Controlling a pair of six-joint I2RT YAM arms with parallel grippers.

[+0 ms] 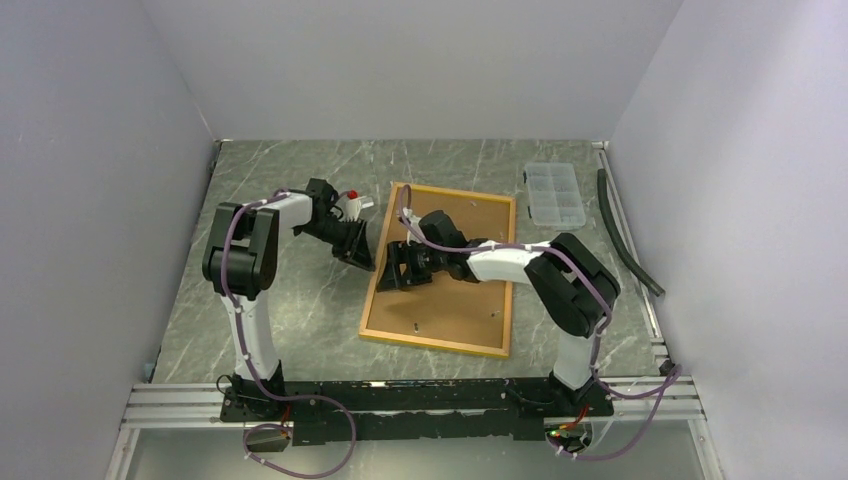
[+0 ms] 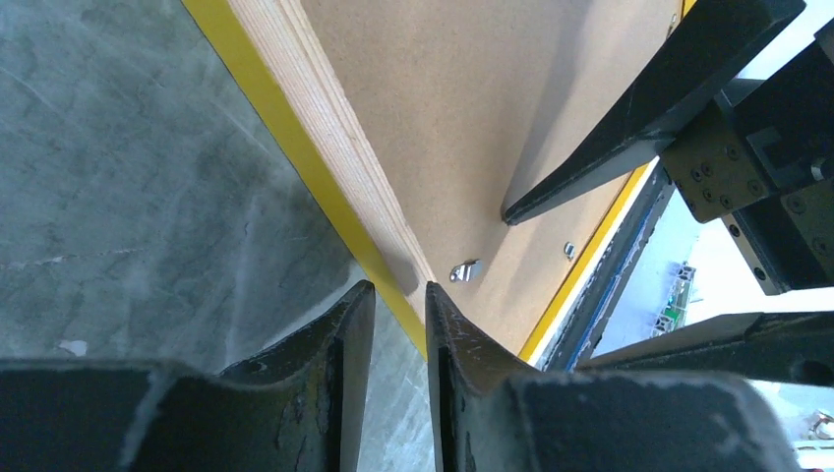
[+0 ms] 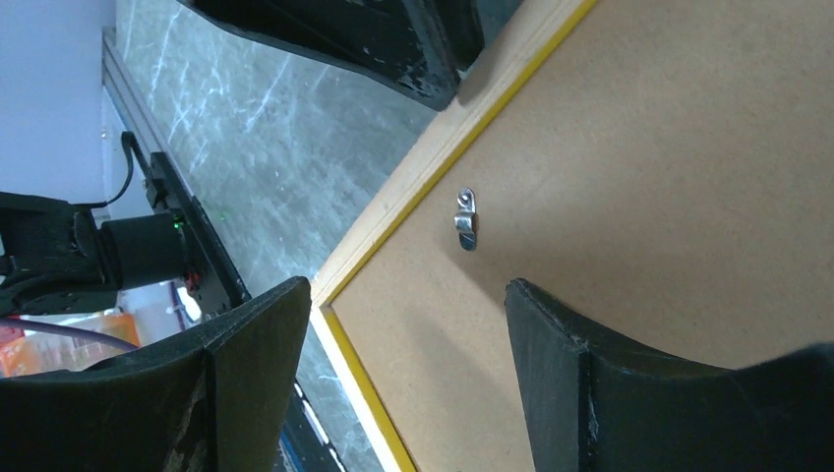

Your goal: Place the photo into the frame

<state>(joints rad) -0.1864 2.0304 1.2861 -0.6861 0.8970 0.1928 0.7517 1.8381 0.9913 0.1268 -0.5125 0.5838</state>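
I am holding my right gripper [image 3: 405, 295] spread wide over the frame [image 1: 440, 310], which is lying back-up and skewed on the table [image 1: 300, 310], its brown back showing inside the thin yellow border (whatever is sitting under that back is hidden from me). My right arm is covering the middle of the back in the top view, and both wrist views are cutting the frame off at their margins. A small metal clip [image 3: 466, 218] is showing just ahead of my right fingers. My left gripper [image 2: 400, 305] is sitting at the frame's left rim with its fingers nearly together. The yellow edge is running into the narrow gap, but I cannot tell whether they are pinching it. Bare table is lying open left of the frame and beyond it, and the clear compartment box [image 1: 554, 193] is sitting close beside the frame's far right corner.
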